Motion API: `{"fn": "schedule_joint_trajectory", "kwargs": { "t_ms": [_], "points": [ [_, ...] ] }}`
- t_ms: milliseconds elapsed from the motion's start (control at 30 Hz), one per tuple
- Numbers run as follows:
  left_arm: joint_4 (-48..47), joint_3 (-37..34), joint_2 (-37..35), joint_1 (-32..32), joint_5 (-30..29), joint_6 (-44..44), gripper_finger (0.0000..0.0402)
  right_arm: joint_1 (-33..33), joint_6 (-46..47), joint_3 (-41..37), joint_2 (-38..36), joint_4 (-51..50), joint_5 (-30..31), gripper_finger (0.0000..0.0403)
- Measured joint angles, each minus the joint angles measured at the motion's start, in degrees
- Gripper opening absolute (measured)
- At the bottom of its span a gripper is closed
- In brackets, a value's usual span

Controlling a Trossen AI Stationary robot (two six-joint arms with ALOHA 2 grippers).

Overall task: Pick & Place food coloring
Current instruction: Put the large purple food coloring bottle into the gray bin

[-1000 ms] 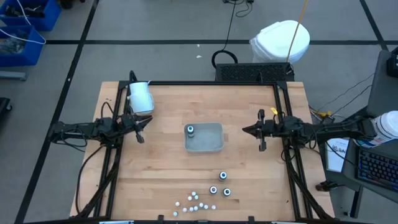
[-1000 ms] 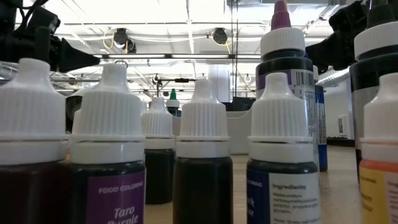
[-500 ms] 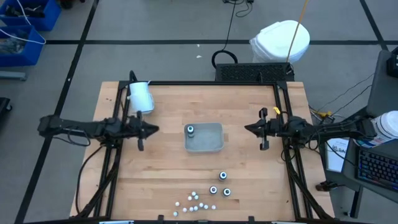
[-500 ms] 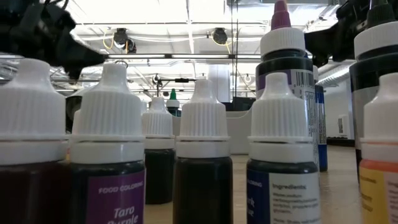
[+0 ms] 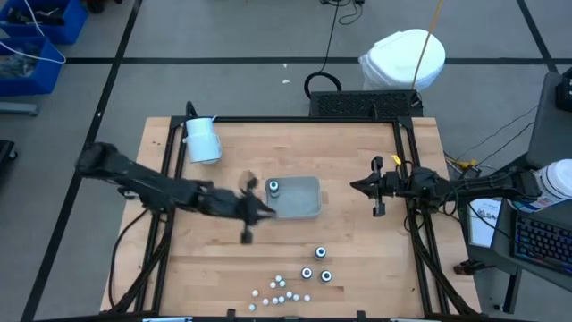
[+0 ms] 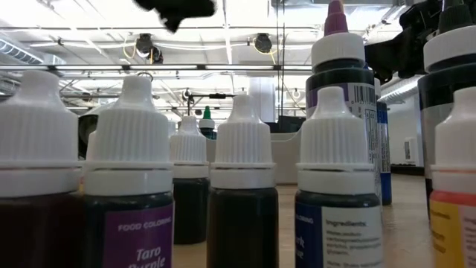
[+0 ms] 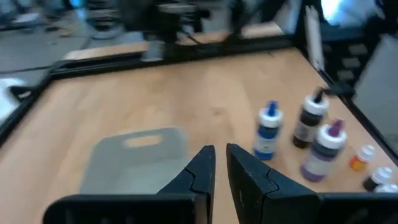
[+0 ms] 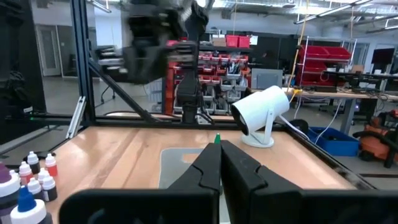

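Reaching arm: the left one stretches out from the left side across the middle of the bench (image 5: 223, 268).
Left tool (image 5: 268, 211): it hangs just beside the left edge of the grey tray (image 5: 304, 207), blurred from above.
Left tool's state: seen from its own wrist, the left tool (image 7: 220, 152) is all but clenched, with only a thin slit between the fingers (image 7: 202, 168) and nothing in it.
Right tool (image 5: 355, 186): it sits at the right edge of the bench, level with the tray and well apart from it.
Right tool's state: clenched tight and empty, pointing over the bench toward the tray (image 8: 177, 165).
Bottle in tray (image 5: 273, 187): one dark food coloring bottle stands upright in the tray's far left corner.
Large bottles (image 5: 319, 266): three more dark ones stand in a loose group on the bare wood, on the near side of the tray.
Small bottles (image 5: 281, 291): about a dozen white-capped ones cluster at the near edge, just beside the three large bottles.
Close look: from bench height the small bottles (image 6: 137, 149) stand upright in a row, one labelled food coloring.
White cylinder (image 5: 202, 140): it stands at the far left corner of the bench, well apart from the bottles.
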Motion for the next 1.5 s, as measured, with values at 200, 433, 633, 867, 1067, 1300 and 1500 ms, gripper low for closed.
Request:
{"fn": "schedule_joint_trajectory", "kwargs": {
  "t_ms": [200, 433, 633, 867, 1067, 1300, 1500],
  "points": [
    [-5.12, 15.74, 15.47, -5.17, -2.11, -0.72, 0.0047, 0.00, -0.59, -0.04, 0.00, 0.00, -3.67, 0.0001],
    [-5.85, 25.89, 27.54, -7.46, -6.43, -12.27, 0.0047, 0.02, -0.81, -0.06, 0.00, 0.00, -5.84, 0.0002],
    [-6.82, 27.70, 29.76, -10.20, -6.19, -14.95, 0.0092, 0.02, 0.15, -0.06, 0.00, -0.30, -7.22, 0.0001],
    [-3.66, 27.89, 30.90, -11.57, -6.71, -20.65, 0.0219, 0.02, 1.57, -0.06, -0.01, -1.31, -7.25, 0.0001],
    [-2.01, 27.74, 34.88, -12.30, -7.35, -19.79, 0.0275, 0.02, 1.73, -0.06, 0.07, -1.56, -7.25, 0.0002],
    [-2.24, 27.72, 36.32, -12.35, -7.97, -22.27, 0.0286, 0.02, 1.73, -0.06, 0.07, -1.70, -7.16, 0.0001],
    [-1.03, 27.68, 38.47, -12.31, -7.49, -23.55, 0.0285, 0.02, 1.71, -0.06, 0.07, -1.40, -7.12, 0.0001]
  ]
}}
